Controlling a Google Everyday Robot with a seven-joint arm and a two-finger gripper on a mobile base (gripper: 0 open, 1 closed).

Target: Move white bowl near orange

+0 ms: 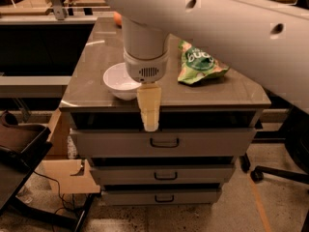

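The white bowl (117,80) sits on the grey cabinet top (94,57) near its front left edge. Its right side is hidden behind my wrist. The orange (117,18) is at the back of the top, only a sliver showing past my arm. My gripper (148,111) hangs in front of the cabinet's front edge, just right of the bowl, pointing down. It appears to hold nothing.
A green snack bag (198,63) lies on the right of the cabinet top. Three drawers with handles (164,142) are below. A cardboard box (65,170) stands on the floor at left, and a chair base (277,170) at right.
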